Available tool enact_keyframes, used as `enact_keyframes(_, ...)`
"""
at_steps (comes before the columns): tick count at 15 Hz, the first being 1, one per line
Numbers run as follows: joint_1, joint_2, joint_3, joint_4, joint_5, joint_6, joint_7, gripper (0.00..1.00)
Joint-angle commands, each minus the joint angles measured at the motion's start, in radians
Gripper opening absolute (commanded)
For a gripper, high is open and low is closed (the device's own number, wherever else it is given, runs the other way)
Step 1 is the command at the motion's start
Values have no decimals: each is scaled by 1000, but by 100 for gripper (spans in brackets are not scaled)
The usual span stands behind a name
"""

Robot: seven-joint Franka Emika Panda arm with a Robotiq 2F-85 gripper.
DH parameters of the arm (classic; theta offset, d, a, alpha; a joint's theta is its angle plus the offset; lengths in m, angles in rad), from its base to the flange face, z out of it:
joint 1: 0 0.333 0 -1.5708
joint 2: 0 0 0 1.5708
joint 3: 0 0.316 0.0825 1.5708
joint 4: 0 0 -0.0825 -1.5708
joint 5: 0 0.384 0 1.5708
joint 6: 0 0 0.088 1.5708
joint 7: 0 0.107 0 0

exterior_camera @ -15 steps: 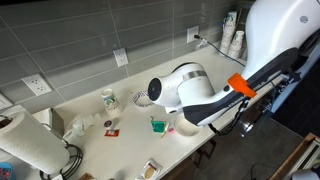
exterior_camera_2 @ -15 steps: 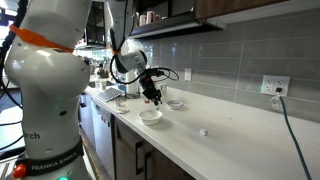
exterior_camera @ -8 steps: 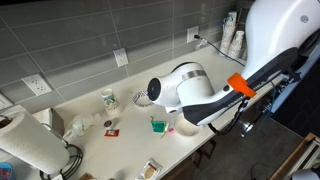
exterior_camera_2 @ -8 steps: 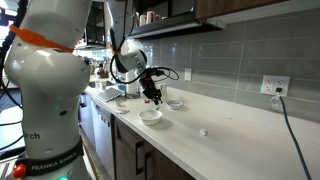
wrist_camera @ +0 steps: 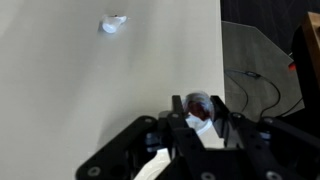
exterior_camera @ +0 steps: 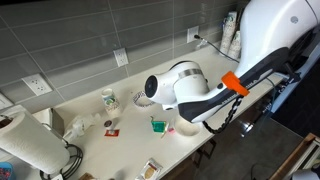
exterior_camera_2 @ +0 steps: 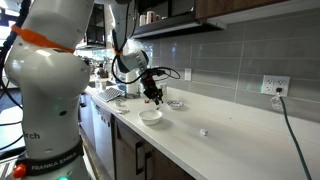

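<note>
In the wrist view my gripper (wrist_camera: 198, 108) is shut on a small round clear object with dark red inside (wrist_camera: 198, 102), held between both fingertips. A white bowl (wrist_camera: 152, 166) shows partly under the fingers. In an exterior view the gripper (exterior_camera_2: 152, 96) hangs just above this white bowl (exterior_camera_2: 150, 116) on the white counter (exterior_camera_2: 230, 140). In an exterior view the arm's big white body (exterior_camera: 180, 88) hides the gripper. A small crumpled white piece (wrist_camera: 113, 22) lies on the counter ahead and also shows in an exterior view (exterior_camera_2: 203, 131).
A white cup (exterior_camera: 158, 125), a glass (exterior_camera: 108, 99) and a paper towel roll (exterior_camera: 30, 146) stand on the counter. A small dish (exterior_camera_2: 176, 103) sits near the tiled wall. The counter's edge (wrist_camera: 221, 60) drops to the floor with cables.
The arm's upper links have shifted slightly in an exterior view. The gripper stays above the bowl with the same hold.
</note>
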Motion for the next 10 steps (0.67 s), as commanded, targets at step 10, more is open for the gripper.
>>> enact_keyframes(10,-125,-47,-64,18,80,26,129,32)
